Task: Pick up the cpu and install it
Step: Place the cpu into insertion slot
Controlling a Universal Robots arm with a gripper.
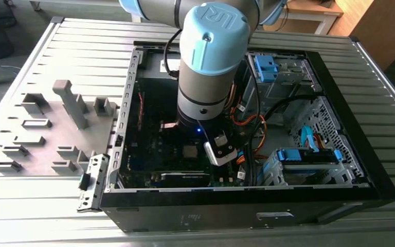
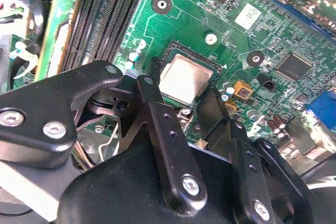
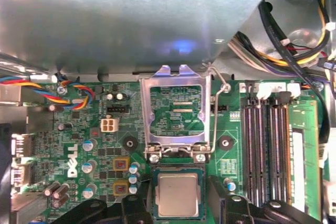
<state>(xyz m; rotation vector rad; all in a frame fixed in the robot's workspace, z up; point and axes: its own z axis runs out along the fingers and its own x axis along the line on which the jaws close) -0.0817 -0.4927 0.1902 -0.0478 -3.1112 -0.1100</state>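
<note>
The cpu (image 3: 178, 194) is a small tan-grey square chip lying flat in its socket on the green motherboard (image 3: 231, 169); it also shows in the second wrist view (image 2: 184, 78) and faintly in the exterior view (image 1: 190, 151). The socket's metal retention frame (image 3: 176, 109) stands swung up beside it. My gripper (image 3: 178, 207) hangs low over the socket, open, with one black finger (image 2: 146, 90) on each side of the chip and a gap between each finger and the chip's edges. My arm (image 1: 204, 87) reaches straight down into the open computer case (image 1: 252, 206).
Black memory slots (image 3: 265, 145) run close beside the socket. Bundled cables (image 3: 294, 51) hang along the case wall, and orange and black cables (image 1: 256, 128) lie near the wrist. Blue drive bays (image 1: 307, 157) sit at the exterior view's right, grey plastic fixtures (image 1: 43, 128) at its left.
</note>
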